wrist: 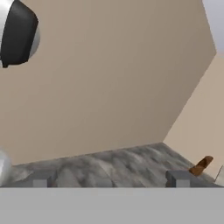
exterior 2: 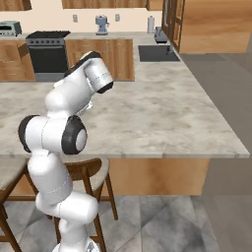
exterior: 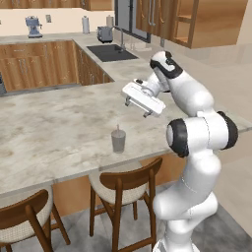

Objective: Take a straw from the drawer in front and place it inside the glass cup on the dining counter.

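The glass cup [exterior: 118, 141] stands on the bench [exterior: 44, 133] close to its near edge, above the stools [exterior: 125, 187], and a thin pale straw [exterior: 117, 128] stands upright in it, its top poking just above the rim. The tool [exterior: 139, 107] hangs above the bench, beyond the cup and a little toward the bench's right end, apart from both. In the hand view its two dark fingertips [wrist: 177, 178] are spread wide with nothing between them, looking out over grey floor and a beige wall. By this layout the placing looks done. The straw is likely very light, stiff and slender, easy to knock askew, and best pinched mid-length. The cup looks light and tippable, its smooth wall probably slippery.
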